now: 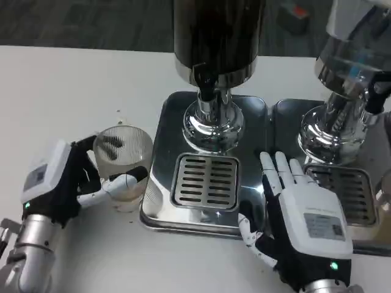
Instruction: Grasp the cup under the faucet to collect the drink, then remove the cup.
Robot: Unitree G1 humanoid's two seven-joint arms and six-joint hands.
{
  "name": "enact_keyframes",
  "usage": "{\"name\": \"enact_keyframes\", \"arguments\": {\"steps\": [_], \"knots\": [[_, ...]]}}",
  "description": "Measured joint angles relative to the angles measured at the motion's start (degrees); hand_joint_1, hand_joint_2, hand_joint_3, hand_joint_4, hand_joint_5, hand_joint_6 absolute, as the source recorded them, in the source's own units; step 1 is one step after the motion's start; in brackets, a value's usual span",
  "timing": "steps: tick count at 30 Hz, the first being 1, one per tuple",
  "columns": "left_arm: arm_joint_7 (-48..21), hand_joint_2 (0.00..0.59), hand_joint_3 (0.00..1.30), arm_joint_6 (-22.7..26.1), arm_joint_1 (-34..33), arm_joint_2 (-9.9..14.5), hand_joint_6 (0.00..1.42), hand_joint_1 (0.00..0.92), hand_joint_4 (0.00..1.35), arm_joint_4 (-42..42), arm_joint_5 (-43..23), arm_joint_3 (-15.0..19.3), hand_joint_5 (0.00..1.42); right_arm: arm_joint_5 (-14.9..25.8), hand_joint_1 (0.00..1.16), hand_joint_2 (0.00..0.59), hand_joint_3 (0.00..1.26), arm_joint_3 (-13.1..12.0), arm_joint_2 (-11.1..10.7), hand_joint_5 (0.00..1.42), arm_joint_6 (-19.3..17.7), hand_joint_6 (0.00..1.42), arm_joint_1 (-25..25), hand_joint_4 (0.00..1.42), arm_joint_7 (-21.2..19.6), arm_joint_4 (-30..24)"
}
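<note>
The upright cup [124, 163] is held by the left hand [61, 183] on the bench [61, 91], beside the tray [160, 201]. The faucet [208, 91] lies farther, rightward. The right hand [305, 226] is spread flat, holding nothing.

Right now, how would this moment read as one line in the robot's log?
left hand: holds cup on table, beside drip tray | right hand: flat, fingers apart, on tray | cup: not under faucet
</note>
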Motion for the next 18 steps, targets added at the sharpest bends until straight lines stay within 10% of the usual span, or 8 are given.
{"name": "enact_keyframes", "arguments": {"steps": [18], "knots": [[5.64,0.071,0.64,-1.13,-0.29,-0.18,1.1,0.503,0.77,-0.2,2.82,-1.33,1.01,0.07,0.41,0.535,0.05,-0.11,-0.01,0.05,0.02,0.17,-0.01,0.0,0.0,0.0]]}}
